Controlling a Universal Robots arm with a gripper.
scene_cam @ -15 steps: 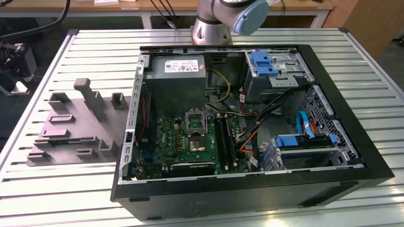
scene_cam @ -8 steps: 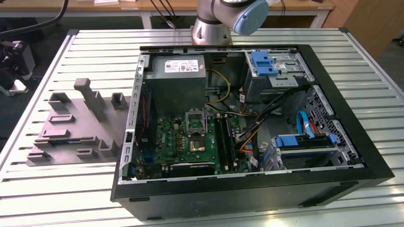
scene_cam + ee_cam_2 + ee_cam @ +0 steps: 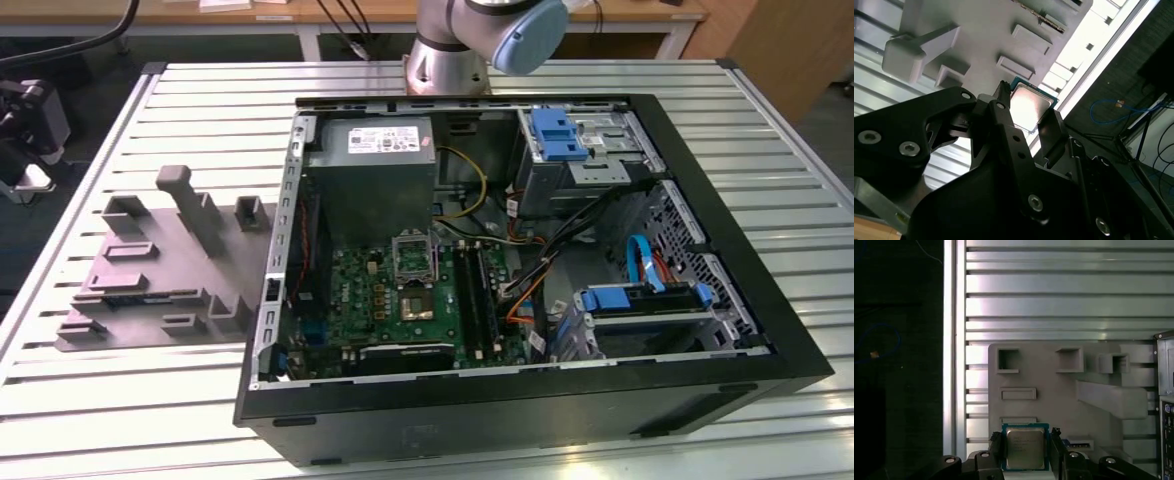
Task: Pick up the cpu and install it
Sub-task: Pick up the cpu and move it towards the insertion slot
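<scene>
Counter (image 3: 134, 420): slatted metal surface carrying all items.

Computer case (image 3: 534, 410): black tower laid on its side with the panel off, occupying the middle and the exterior view's right of the counter. The green motherboard (image 3: 387, 290) is exposed inside.

Arm (image 3: 487, 35): its grey and blue joint stands at the far edge of the counter, behind the case.

Fixture plate (image 3: 160, 260): grey moulded plate with raised blocks and pockets, lying flat just beside the case on the exterior view's left (it also forms the background in both wrist views).

Claw (image 3: 1026, 436): black, its two fingers (image 3: 996, 446) closed narrowly on opposite edges of one part.

Cpu (image 3: 1025, 449): clamped between those fingers, metal top facing the camera, held clear above the fixture plate and well apart from the motherboard.
</scene>
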